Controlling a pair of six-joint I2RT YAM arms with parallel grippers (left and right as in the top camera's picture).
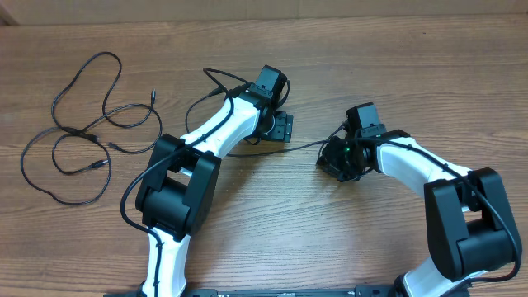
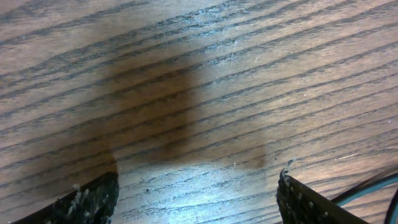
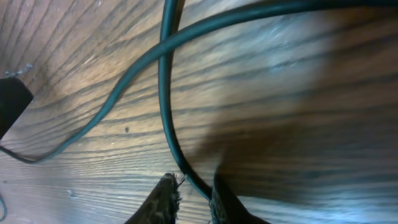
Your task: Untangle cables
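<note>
Thin black cables (image 1: pixel 82 132) lie in loose crossing loops at the table's far left. Another black cable (image 1: pixel 301 147) runs across the middle from my left gripper (image 1: pixel 283 128) to my right gripper (image 1: pixel 334 161). In the left wrist view the left gripper (image 2: pixel 198 186) is wide open over bare wood, and a cable (image 2: pixel 367 186) passes just outside its right finger. In the right wrist view a cable (image 3: pixel 165 93) runs down between the fingers of the right gripper (image 3: pixel 193 186). These stand narrowly apart, with a sliver of wood showing beside the cord. A second strand (image 3: pixel 118 93) crosses it higher up.
The wooden table (image 1: pixel 330 231) fills all views. A dark block (image 3: pixel 11 102) sits at the left edge of the right wrist view, a thin cord trailing from under it. Both white arms reach in from the near edge.
</note>
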